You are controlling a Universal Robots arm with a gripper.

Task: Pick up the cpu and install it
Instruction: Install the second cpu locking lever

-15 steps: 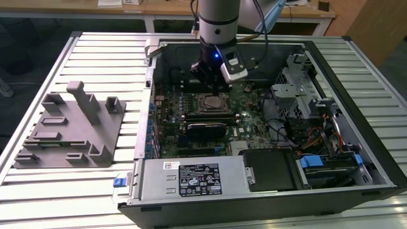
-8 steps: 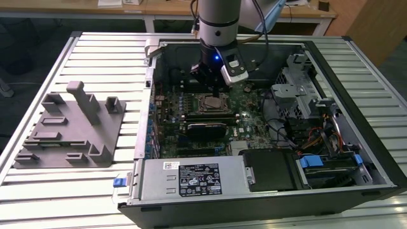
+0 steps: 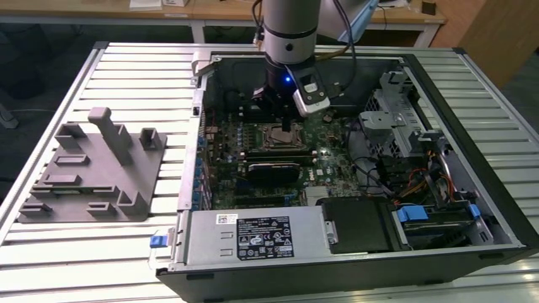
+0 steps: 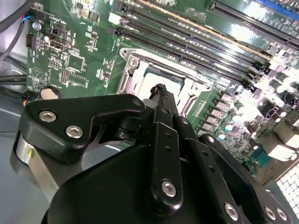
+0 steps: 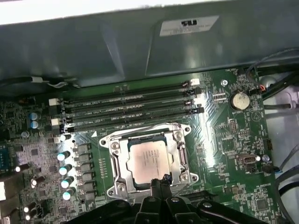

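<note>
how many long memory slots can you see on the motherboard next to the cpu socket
8. The memory slots lie parallel in two banks on the motherboard, one on each side of the socket frame holding the cpu. None in the bank by the case wall looks hidden in the first wrist view.

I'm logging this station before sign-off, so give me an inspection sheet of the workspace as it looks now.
Surface: slatted metal table, open computer case lying on it.
Job's things: cpu sits flat inside the socket frame on the motherboard.
Clutter: grey fixture block at the exterior view's left.
Grippers: pincer just above the cpu's edge.
Cables: bundled wires inside the case.
Surroundings: wooden desks behind.
</note>
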